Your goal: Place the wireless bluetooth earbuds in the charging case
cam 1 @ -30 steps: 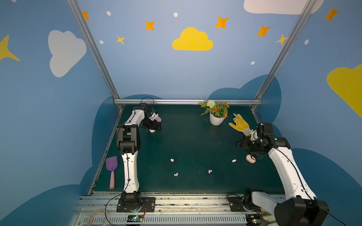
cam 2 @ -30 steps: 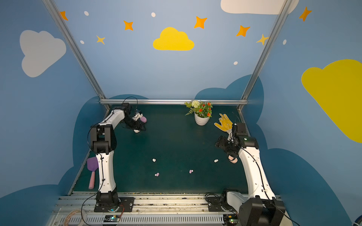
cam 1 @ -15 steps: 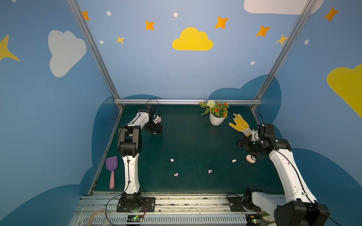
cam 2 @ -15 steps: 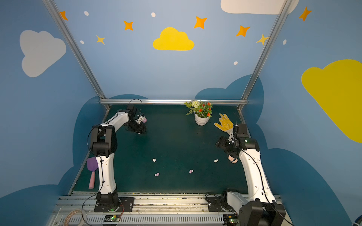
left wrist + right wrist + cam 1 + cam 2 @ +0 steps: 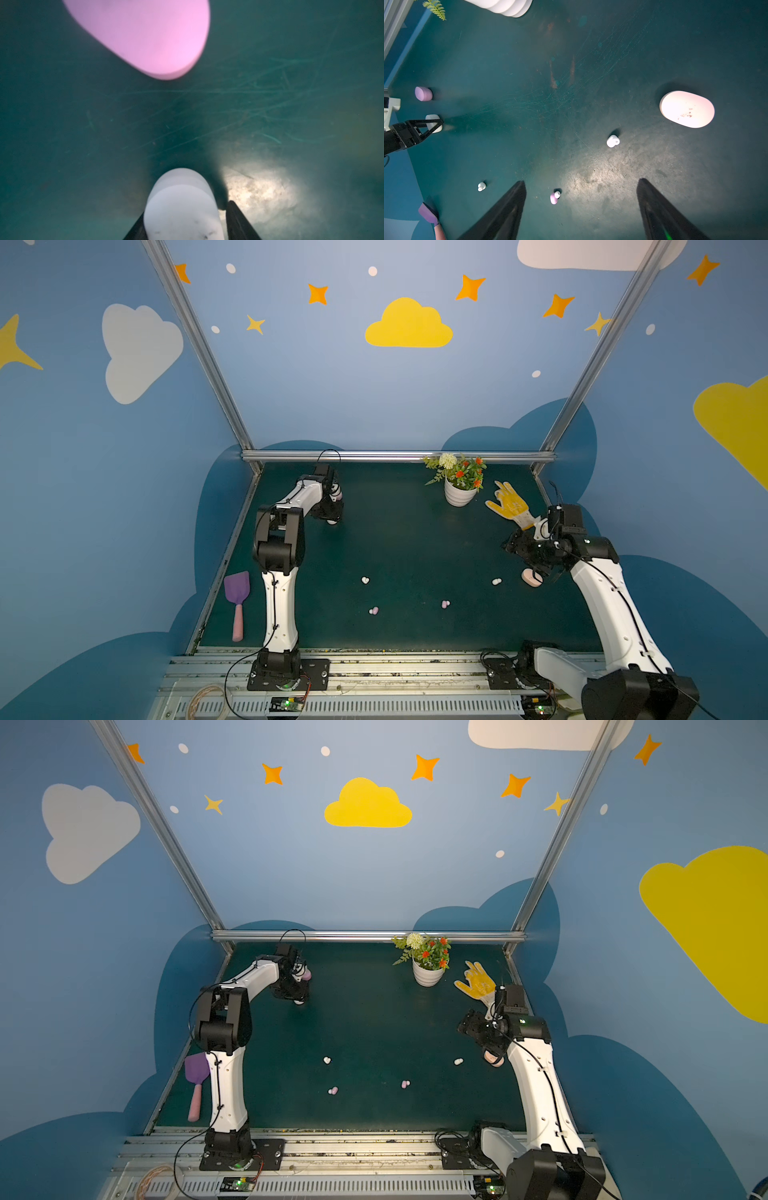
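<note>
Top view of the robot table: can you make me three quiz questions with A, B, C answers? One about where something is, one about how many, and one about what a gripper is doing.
1. Where is the spatula?
A) beside the flowerpot
B) on top of the glove
C) at the left edge of the mat

2. How many charging cases are there?
A) one
B) three
C) six

3. How are the jaws of the right gripper?
A) wide apart and empty
B) shut on an earbud
C) shut on the glove

Answers:
1 C: it lies by the mat's left edge in both top views.
2 B: the right wrist view shows a lilac case, a white case and a pink case.
3 A: the jaws stand far apart and grip nothing.
</note>
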Controlling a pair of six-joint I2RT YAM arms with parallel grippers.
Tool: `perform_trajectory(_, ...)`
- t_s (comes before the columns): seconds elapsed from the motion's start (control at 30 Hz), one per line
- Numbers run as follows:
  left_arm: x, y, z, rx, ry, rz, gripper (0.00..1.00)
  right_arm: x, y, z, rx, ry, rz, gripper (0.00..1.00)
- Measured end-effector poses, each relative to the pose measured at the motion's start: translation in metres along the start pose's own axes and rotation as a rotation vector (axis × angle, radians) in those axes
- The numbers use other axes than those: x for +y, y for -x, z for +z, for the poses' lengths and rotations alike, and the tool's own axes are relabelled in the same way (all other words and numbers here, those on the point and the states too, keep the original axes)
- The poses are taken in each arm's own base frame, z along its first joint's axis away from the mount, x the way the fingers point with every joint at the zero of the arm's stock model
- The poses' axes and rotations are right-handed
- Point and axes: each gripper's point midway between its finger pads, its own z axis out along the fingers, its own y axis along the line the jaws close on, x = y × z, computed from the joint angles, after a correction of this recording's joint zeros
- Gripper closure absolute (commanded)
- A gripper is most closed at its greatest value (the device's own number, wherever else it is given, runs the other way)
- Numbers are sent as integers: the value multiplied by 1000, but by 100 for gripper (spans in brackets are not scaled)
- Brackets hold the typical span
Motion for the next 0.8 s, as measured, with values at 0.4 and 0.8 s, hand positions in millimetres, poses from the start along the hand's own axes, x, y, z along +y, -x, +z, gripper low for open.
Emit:
perform_trajectory(0.4,-3,0,1,-7,-7,-51,71,0,1,0,-1,12,9,17)
perform_trajectory(0.8,-65,-19,-41,-50,-43,95,77,21,-6,3,48,133,-32,17)
